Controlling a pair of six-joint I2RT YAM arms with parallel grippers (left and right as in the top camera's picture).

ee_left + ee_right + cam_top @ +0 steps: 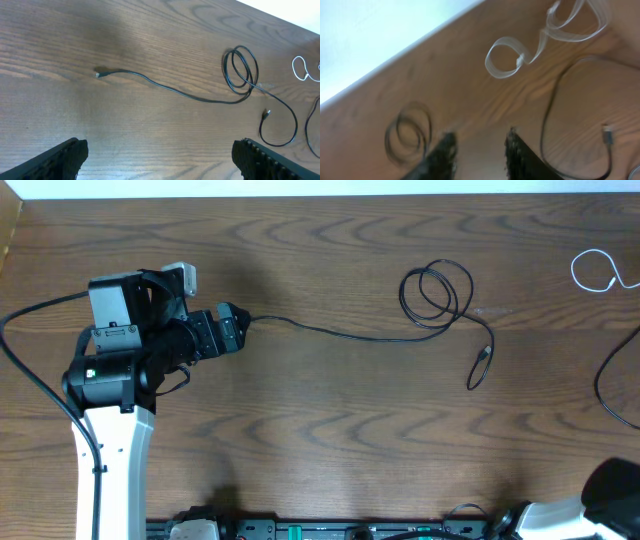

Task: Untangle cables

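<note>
Cables are lying spread out over the brown wood-grain worktop, well apart from one another. A long thin black cable is running from a small plug end, just beside the left claw, across to a loose double loop near the middle, and its other plug is trailing below that loop. The left claw is hanging with its fingers wide apart and gripping nothing. The step in hand is probably drawing that loop out. It would go best if the claw were closing squarely on the cord just behind the plug and pulling low and slowly to the left, so the turns are sliding open rather than tightening. The right claw is moving quickly with its fingers apart and empty near the far right corner. There a thin white looped cable and a second thin black cable are lying close together. The blurred view is not showing whether they are crossing. The left arm's own thick black wire is curving nearby and must not be caught.
</note>
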